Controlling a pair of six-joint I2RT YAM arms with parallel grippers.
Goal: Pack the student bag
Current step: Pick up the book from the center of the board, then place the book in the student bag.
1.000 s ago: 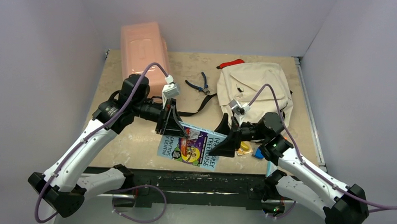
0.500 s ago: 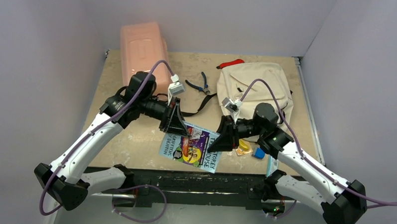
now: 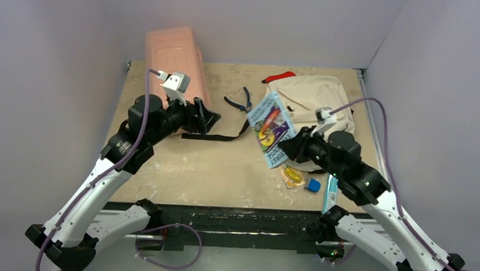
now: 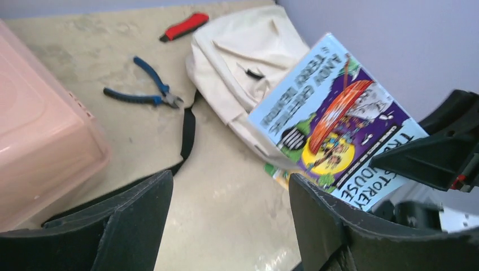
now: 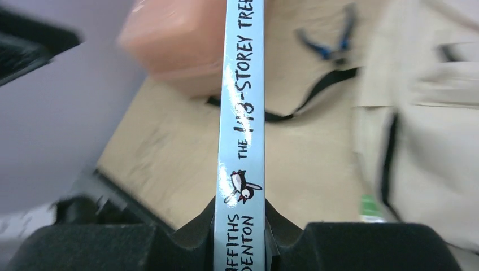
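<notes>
The student bag [image 3: 314,97], a cream fabric backpack, lies flat at the back right of the table, with a black strap [image 3: 216,136] trailing to the left. My right gripper [image 3: 283,150] is shut on a colourful paperback book [image 3: 271,127] and holds it tilted in the air over the bag's left edge. The right wrist view shows the book's pale blue spine [image 5: 242,113] clamped between the fingers [image 5: 242,220]. My left gripper [image 3: 208,117] is open and holds nothing, hovering beside the pink box. Its wrist view looks across to the book [image 4: 333,130] and the bag [image 4: 243,62].
A rigid pink box [image 3: 171,55] stands at the back left. Blue-handled pliers [image 3: 240,101] and a red utility knife [image 3: 280,76] lie near the back. A yellow packet [image 3: 292,175], a blue cube [image 3: 312,185] and a teal stick [image 3: 330,196] lie at the front right.
The left gripper let go of the book, opened and drew back up-left toward the pink box. The right gripper closed on the book and moved it toward the bag.
</notes>
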